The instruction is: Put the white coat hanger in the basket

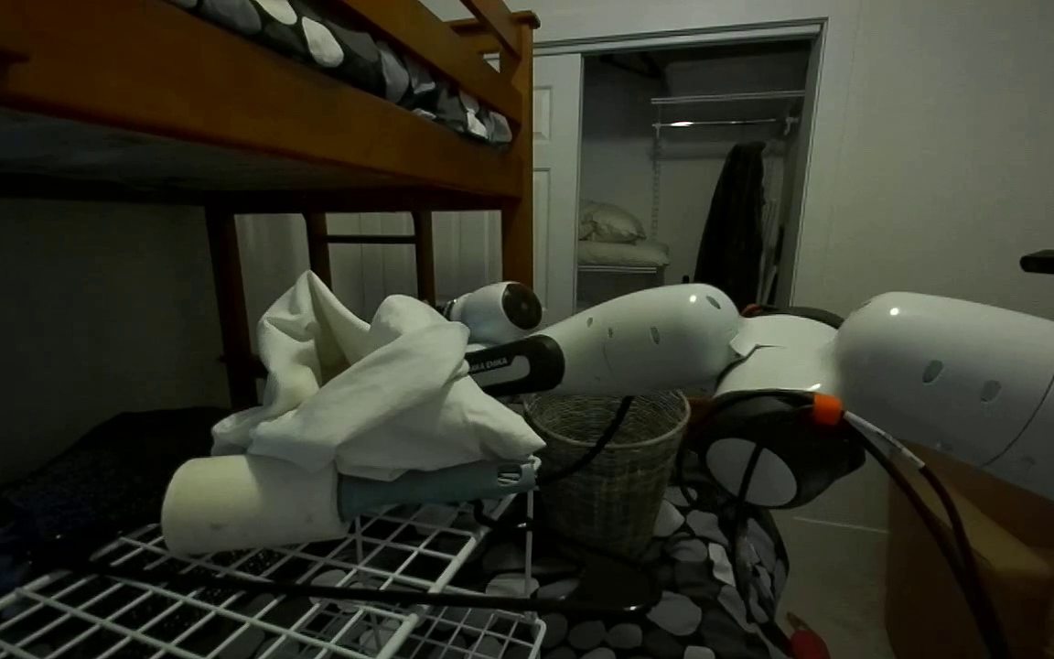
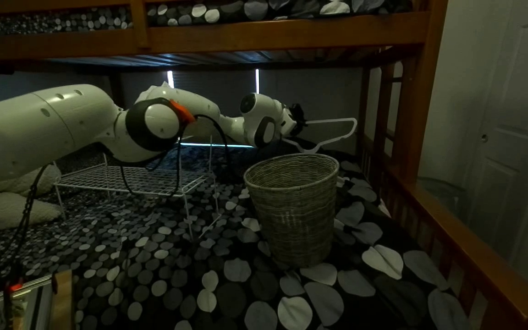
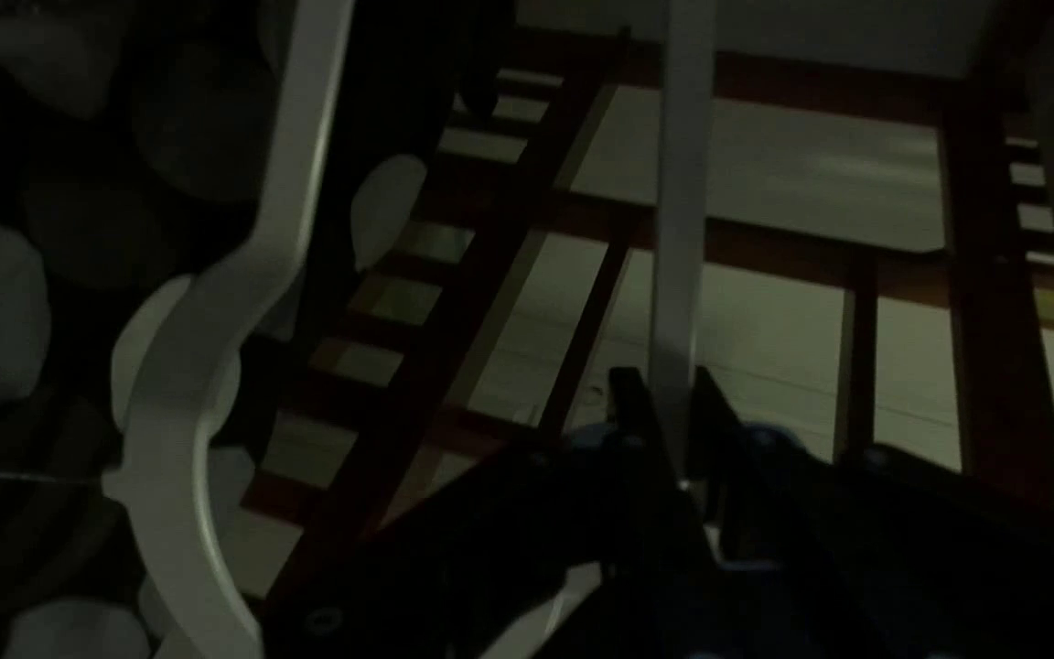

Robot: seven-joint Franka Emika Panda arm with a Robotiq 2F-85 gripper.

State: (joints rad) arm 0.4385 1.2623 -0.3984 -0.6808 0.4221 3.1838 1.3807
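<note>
The carry to the round greyish woven basket (image 2: 295, 215) seemed in hand.
The black gripper (image 3: 667, 392) pinched a slim white coat hanger (image 2: 332, 120), apparently beyond the basket in an exterior view; next, it needed centring over the mouth.

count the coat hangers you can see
1: the white coat hanger, clamped in the gripper, outside the basket. Any under the dark cloth in the closet would be hidden.
</note>
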